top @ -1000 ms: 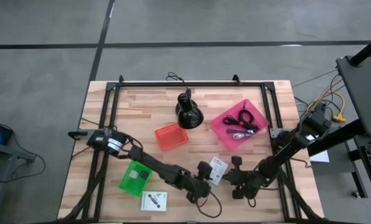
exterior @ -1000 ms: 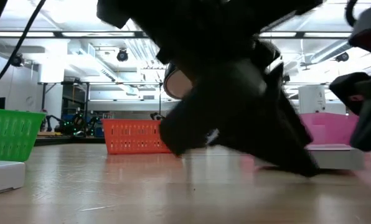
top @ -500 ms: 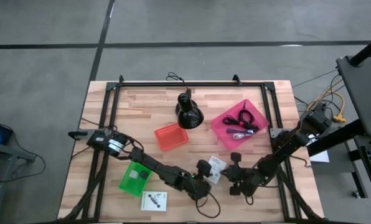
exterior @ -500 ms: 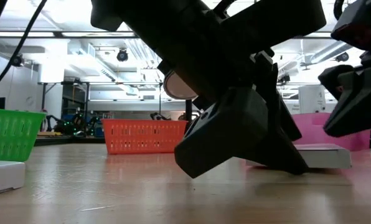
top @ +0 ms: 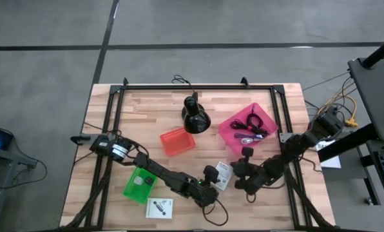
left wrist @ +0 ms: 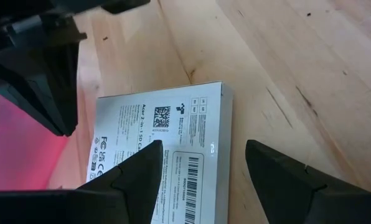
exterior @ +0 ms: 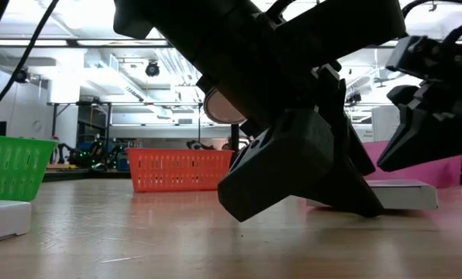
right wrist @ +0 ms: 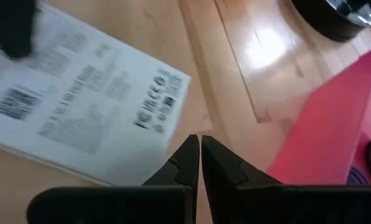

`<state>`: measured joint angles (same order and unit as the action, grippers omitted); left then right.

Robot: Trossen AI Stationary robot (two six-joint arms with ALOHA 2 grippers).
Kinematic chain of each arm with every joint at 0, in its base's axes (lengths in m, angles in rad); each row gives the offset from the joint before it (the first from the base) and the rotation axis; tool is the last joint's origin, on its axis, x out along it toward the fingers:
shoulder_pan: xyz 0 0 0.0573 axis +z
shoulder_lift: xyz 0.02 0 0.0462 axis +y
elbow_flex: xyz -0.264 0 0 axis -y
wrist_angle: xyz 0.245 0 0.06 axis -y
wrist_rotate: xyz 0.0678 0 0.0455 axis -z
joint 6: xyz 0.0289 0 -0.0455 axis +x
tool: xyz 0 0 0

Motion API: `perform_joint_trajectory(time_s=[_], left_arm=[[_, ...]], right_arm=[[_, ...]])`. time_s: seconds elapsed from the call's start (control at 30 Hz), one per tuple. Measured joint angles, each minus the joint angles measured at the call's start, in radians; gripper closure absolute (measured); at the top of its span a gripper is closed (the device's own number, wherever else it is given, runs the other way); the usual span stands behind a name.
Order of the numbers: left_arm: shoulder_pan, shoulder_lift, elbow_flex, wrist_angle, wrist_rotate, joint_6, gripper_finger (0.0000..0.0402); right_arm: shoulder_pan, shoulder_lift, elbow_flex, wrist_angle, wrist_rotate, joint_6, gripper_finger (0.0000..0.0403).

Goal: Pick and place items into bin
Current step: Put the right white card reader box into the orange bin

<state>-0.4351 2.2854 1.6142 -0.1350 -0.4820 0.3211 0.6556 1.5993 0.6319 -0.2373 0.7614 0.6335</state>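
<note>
Near the tabletop's (top: 147,103) front edge, the left claw (left wrist: 201,165) is hovering wide over the white box (left wrist: 167,134), apparently lining up a grasp that calls for lowering and closing, while the right claw (right wrist: 200,155), pinched shut and empty, is hanging just right of it.

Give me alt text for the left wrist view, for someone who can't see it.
The left gripper hangs open over a white printed box lying flat on the wooden table, one finger above the print, one beyond its edge. The other arm's dark gripper and a pink bin sit past the box.
</note>
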Motion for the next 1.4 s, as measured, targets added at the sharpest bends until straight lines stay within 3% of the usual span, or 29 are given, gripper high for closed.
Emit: perform_joint_trajectory(time_s=[0.17, 0.53, 0.87, 1.07, 1.4], left_arm=[[0.000, 0.000, 0.000, 0.000, 0.000, 0.000, 0.0185], [0.001, 0.001, -0.002, 0.015, 0.000, 0.024, 0.0185], [0.001, 0.003, -0.003, 0.020, -0.003, 0.034, 0.0185], [0.000, 0.004, -0.003, 0.021, -0.031, 0.044, 0.0185], [0.000, 0.004, -0.001, 0.021, -0.039, 0.061, 0.0189]], right_arm=[[-0.023, 0.002, -0.008, -0.049, -0.036, 0.017, 0.0394], [-0.044, 0.005, -0.016, -0.002, -0.234, 0.014, 0.0394], [-0.056, 0.005, -0.032, 0.095, -0.269, -0.084, 0.0395], [-0.056, 0.004, -0.033, 0.159, -0.378, -0.119, 0.0395], [-0.055, 0.004, -0.034, 0.168, -0.399, -0.122, 0.0395]])
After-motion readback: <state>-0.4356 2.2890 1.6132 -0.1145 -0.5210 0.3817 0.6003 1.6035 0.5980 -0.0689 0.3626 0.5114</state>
